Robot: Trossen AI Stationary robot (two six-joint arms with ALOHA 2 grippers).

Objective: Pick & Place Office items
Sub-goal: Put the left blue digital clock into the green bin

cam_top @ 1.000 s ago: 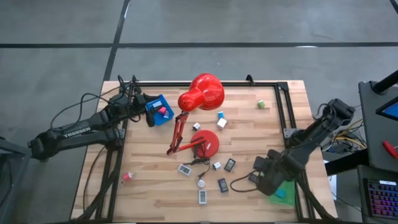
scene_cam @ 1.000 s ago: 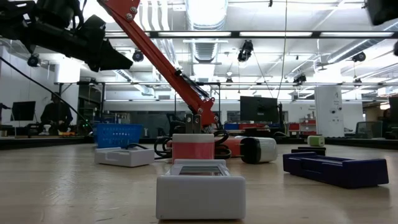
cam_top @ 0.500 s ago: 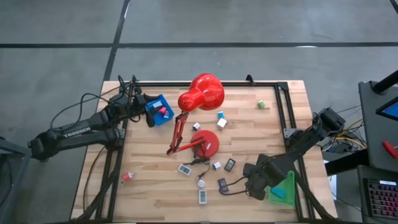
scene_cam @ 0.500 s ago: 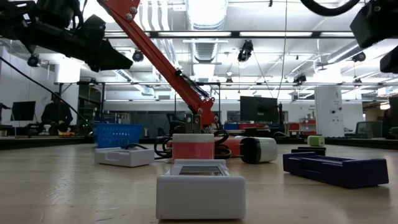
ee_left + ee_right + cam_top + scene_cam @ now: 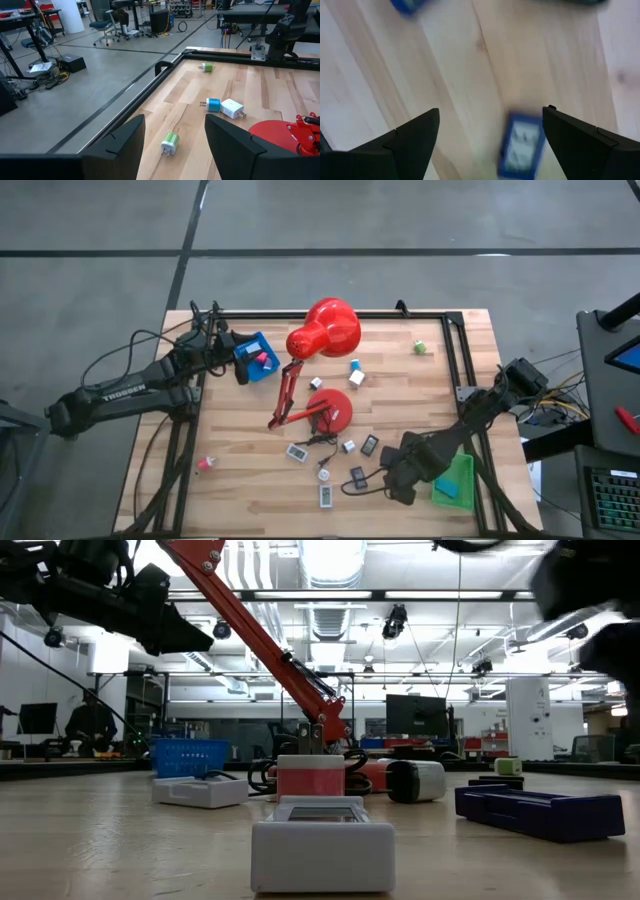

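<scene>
Small office items lie scattered on the wooden table around the red desk lamp [image 5: 322,330]. Among them are white flat rectangles [image 5: 298,451], dark rectangles [image 5: 370,445] and teal, white and green blocks [image 5: 355,366]. My right gripper [image 5: 492,125] hangs open, pointing down. It is over a dark blue rectangle [image 5: 522,145] lying flat on the table near the front [image 5: 358,477], and touches nothing. My left gripper [image 5: 172,145] waits open at the far left, beside the blue tray [image 5: 255,350], which holds a pink piece [image 5: 262,359].
A green tray [image 5: 455,478] with a teal piece sits at the front right, beside my right arm. A black metal frame [image 5: 455,340] runs along the table's far and right edges. A pink piece [image 5: 204,464] lies near the front left. The lamp's base [image 5: 330,408] stands mid-table.
My right gripper has come away from above the green tray, moving toward the table's left edge and down toward the dark blue rectangle. The green tray now shows uncovered.
</scene>
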